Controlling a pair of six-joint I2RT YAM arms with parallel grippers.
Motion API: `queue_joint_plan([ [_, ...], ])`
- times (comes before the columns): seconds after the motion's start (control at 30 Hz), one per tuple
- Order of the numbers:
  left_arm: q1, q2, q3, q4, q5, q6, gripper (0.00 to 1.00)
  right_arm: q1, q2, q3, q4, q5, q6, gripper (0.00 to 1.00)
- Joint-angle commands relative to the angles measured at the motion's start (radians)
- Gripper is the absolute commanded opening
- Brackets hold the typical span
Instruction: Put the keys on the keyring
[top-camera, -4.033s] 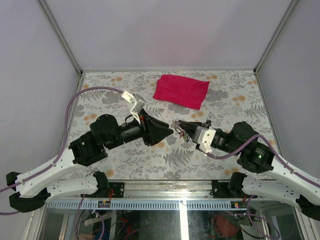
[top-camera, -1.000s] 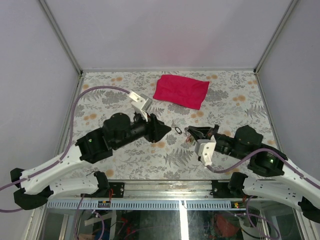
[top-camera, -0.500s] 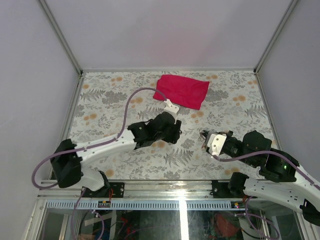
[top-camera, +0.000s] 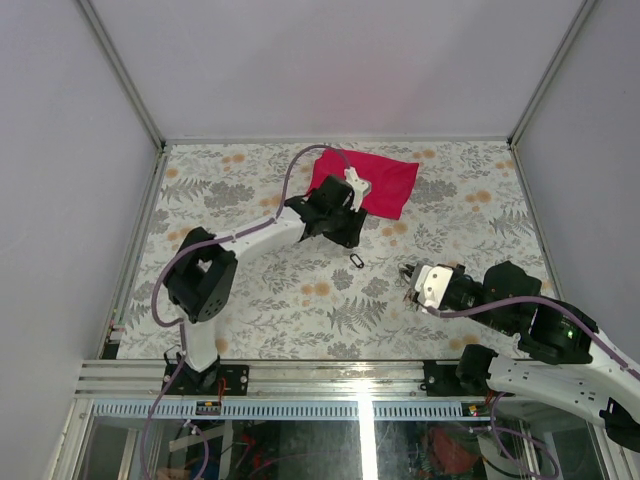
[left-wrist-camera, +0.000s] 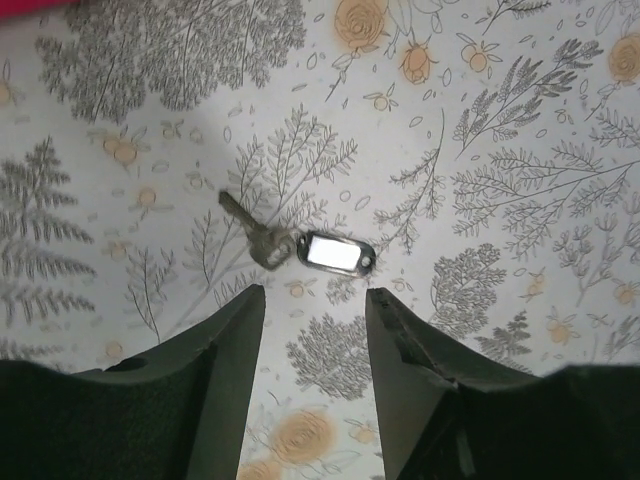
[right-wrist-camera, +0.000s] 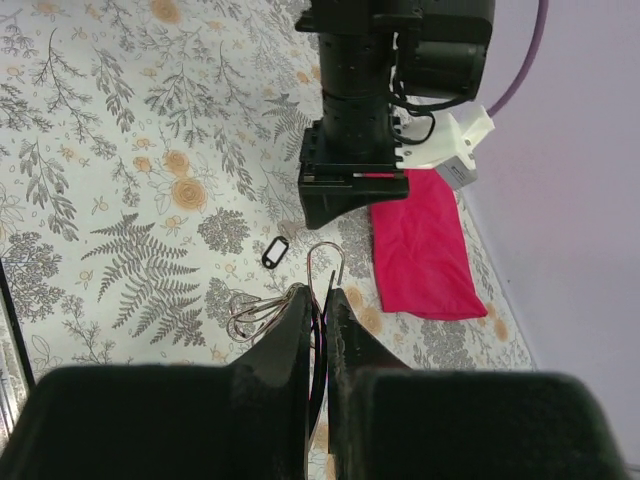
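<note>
One key (left-wrist-camera: 251, 230) with a black-rimmed tag (left-wrist-camera: 337, 252) lies flat on the flowered table, also in the top view (top-camera: 355, 260) and the right wrist view (right-wrist-camera: 275, 250). My left gripper (left-wrist-camera: 313, 300) is open and empty, hovering above and just short of that key; it also shows in the top view (top-camera: 342, 236). My right gripper (right-wrist-camera: 322, 298) is shut on the keyring (right-wrist-camera: 326, 262), whose thin silver wire loop sticks out past the fingertips. A bunch of silver loops (right-wrist-camera: 250, 315) hangs at its left side. In the top view the right gripper (top-camera: 410, 278) is right of the loose key.
A red cloth (top-camera: 364, 182) lies at the back of the table, right behind the left gripper; it also shows in the right wrist view (right-wrist-camera: 420, 250). Grey walls and a metal frame (top-camera: 130, 110) close in the table.
The left arm has swung from the table's middle out toward the red cloth, leaving the black-tagged key on the table. The right gripper has drawn back to the right with the keyring.
</note>
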Motion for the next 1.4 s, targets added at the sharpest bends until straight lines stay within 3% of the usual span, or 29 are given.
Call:
queue_joint_plan([
  [0.0, 0.026, 0.089, 0.124, -0.081, 0.213, 0.221, 0.46, 0.001, 0.005, 0.021, 0.047, -0.030, 0.018, 0.00],
  [0.17, 0.041, 0.203, 0.246, -0.170, 0.283, 0.378, 0.46, 0.001, 0.010, 0.018, 0.053, -0.041, 0.019, 0.00],
  [0.4, 0.051, 0.315, 0.351, -0.210, 0.271, 0.476, 0.46, 0.002, 0.015, 0.019, 0.051, -0.046, 0.026, 0.00],
  [0.77, 0.099, 0.416, 0.462, -0.314, 0.355, 0.543, 0.49, 0.001, 0.034, 0.018, 0.053, -0.060, 0.028, 0.00],
  [1.37, 0.114, 0.464, 0.471, -0.371, 0.457, 0.580, 0.51, 0.001, 0.053, 0.021, 0.048, -0.065, 0.020, 0.00],
])
